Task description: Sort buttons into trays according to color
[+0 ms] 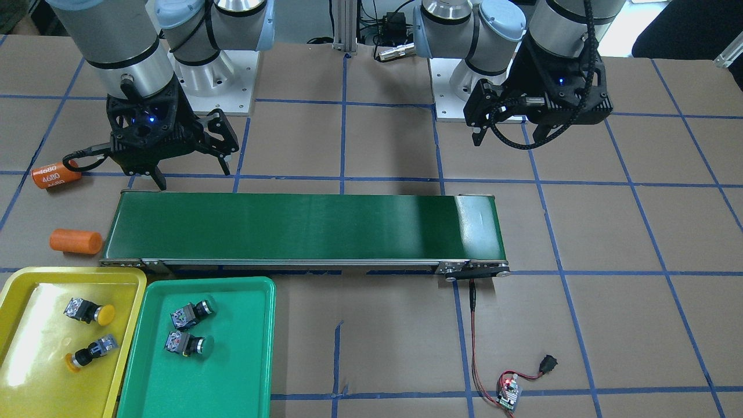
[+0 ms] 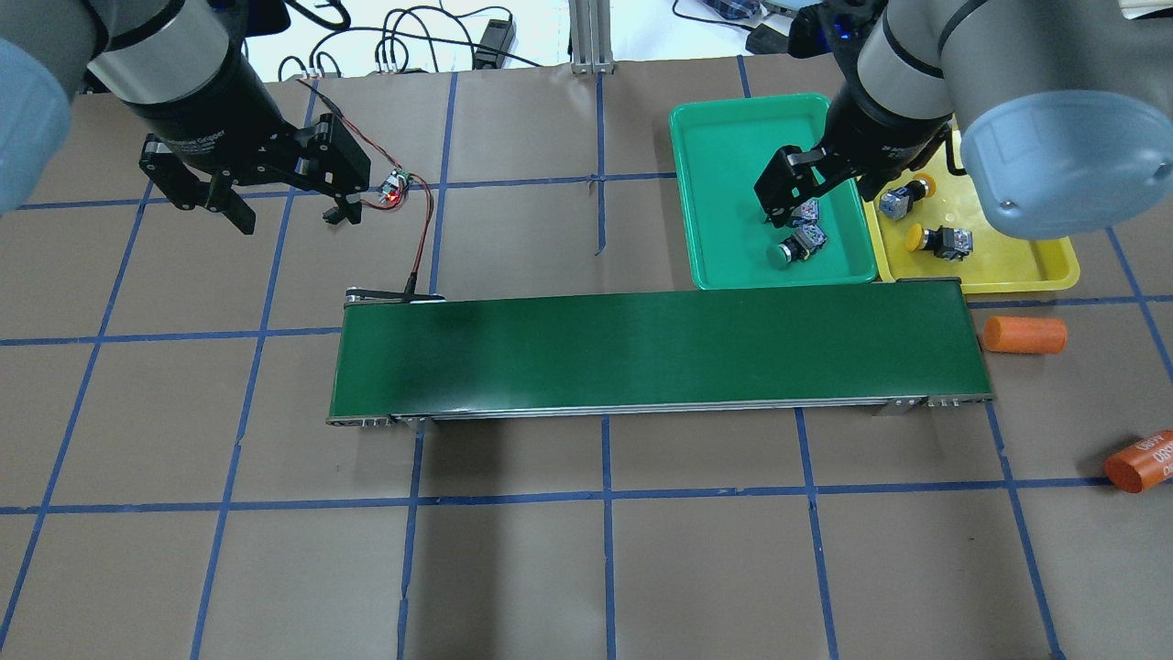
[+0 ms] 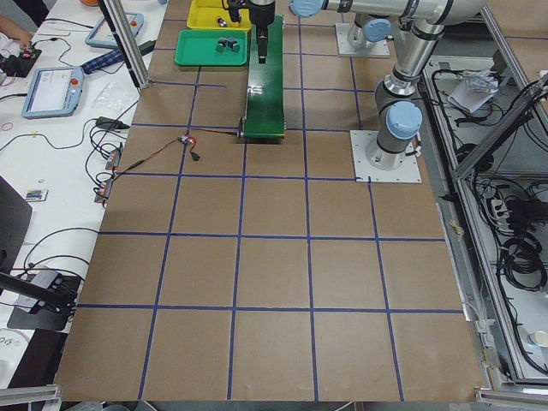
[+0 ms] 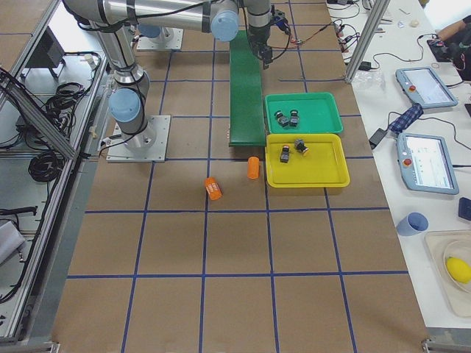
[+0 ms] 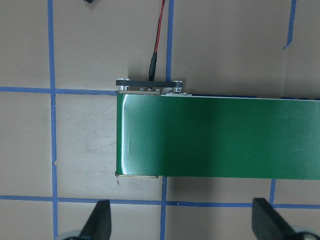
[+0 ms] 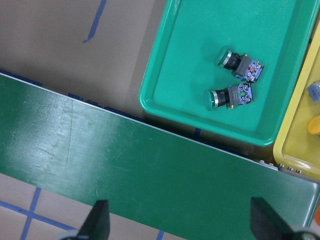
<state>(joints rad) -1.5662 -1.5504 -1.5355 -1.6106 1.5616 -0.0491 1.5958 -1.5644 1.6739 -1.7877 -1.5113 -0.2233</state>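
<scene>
1. The two green-capped buttons (image 1: pixel 191 313) (image 1: pixel 187 343) lie on their sides in the green tray (image 1: pixel 255 354). They lie close together but do not touch.
2. The two yellow-capped buttons (image 1: pixel 88 312) (image 1: pixel 91 351) lie on their sides in the yellow tray (image 1: pixel 32 377), a little apart from each other.
3. The trays sit side by side on the brown surface (image 1: pixel 395 337), the green one just beside the yellow. Both are near one end of the long dark-green conveyor belt (image 1: pixel 302 226), on the side away from the robot.
4. The right fingers (image 6: pixel 98 222) are spread wide with nothing between them. They hang in the air by the belt's tray-side end, and the right wrist view looks down on the belt and the green tray.
5. The left fingers (image 5: pixel 99 220) are also spread wide and hold nothing. They hang above the surface by the belt's other end, well apart from the trays.
6. No button lies on the belt.
7. Two orange cylinders lie on the surface off the belt's tray-side end. One (image 1: pixel 75 241) is just beside the belt, and the other (image 1: pixel 55 175), printed with 4680, lies nearer the robot.
8. A red-and-black wire runs from the belt's far end to a small circuit board (image 1: pixel 509 395) with a red light.
</scene>
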